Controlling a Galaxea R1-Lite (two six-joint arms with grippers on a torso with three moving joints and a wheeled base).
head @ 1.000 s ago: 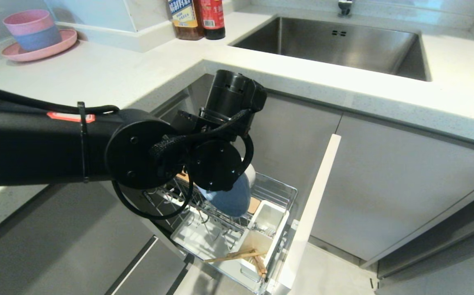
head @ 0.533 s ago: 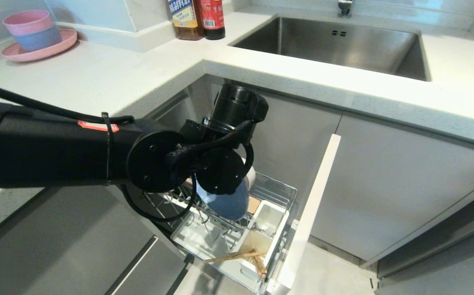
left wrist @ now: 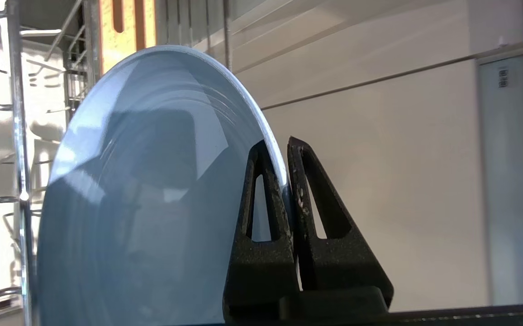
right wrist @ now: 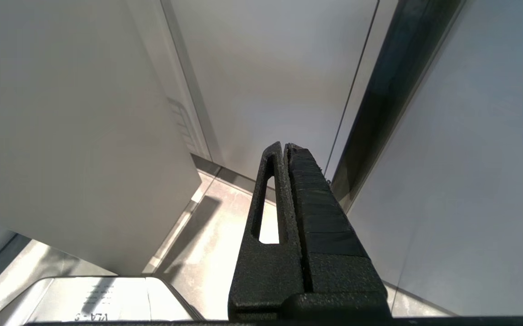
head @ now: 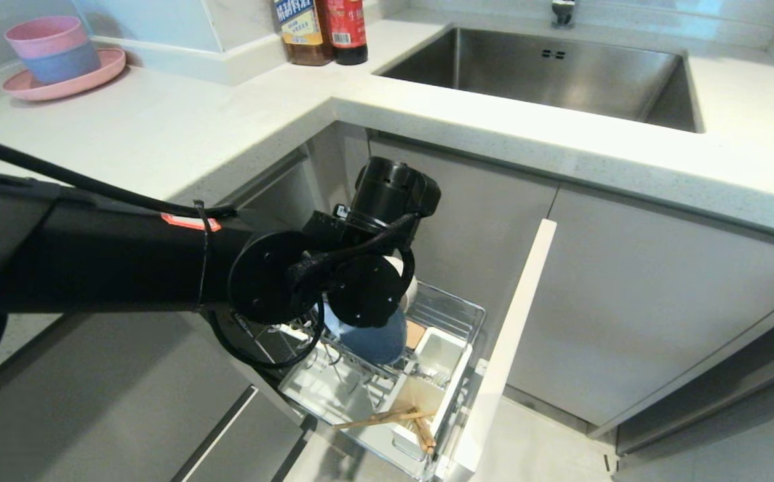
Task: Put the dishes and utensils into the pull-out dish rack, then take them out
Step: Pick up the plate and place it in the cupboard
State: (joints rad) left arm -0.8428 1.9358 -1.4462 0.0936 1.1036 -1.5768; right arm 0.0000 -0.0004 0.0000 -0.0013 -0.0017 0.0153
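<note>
Left tool (left wrist: 287,154): clamped on rim of large round pale blue glazed plate (left wrist: 153,190), upright among chrome wire rack prongs (left wrist: 17,136). Plate: rigid, slick, breakable, likely weighty; rim grip suits, at its 3 o'clock edge in the wrist view.

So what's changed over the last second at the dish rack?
The left gripper, shut on the blue plate, has sunk lower toward the dish rack, carrying the plate down with it. The chopsticks and the right gripper are unchanged.

Left arm (head: 159,268) hides upper half of blue plate (head: 373,341) — cream bowl (head: 408,284) barely peeks past wrist.
</note>
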